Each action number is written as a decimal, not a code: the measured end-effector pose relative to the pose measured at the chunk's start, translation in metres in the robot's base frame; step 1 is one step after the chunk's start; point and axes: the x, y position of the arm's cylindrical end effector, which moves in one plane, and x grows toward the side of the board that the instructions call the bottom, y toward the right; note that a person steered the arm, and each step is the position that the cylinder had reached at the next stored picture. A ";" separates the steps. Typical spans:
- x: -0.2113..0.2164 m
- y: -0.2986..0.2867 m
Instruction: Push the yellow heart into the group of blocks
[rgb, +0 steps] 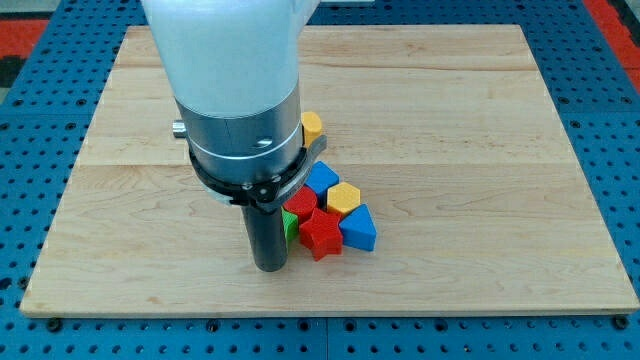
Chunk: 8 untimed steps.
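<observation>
1. Camera view, rig: my arm (235, 90) comes down from the far side and covers the middle of the wooden desk (480, 130). It carries no claw, so nothing is gripped; it ends in a dark rod.
2. Camera view, tip: my tip (270, 265) rests on the desk at the near-left edge of the cluster, just beside the green block (290, 224), of which only a sliver shows.
3. Camera view, cluster: a red star (322, 236) lies nearest; a second red block (302, 204) sits behind it, a blue block (359, 229) to the right, a yellow hexagon (343, 197) and another blue block (322, 178) farther back.
4. Camera view, task item: a yellow block (312, 126), partly hidden by the arm, lies at the far end, near the group; its shape cannot be made out.
</observation>
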 end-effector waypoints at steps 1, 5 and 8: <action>0.017 -0.050; -0.235 -0.049; -0.265 0.110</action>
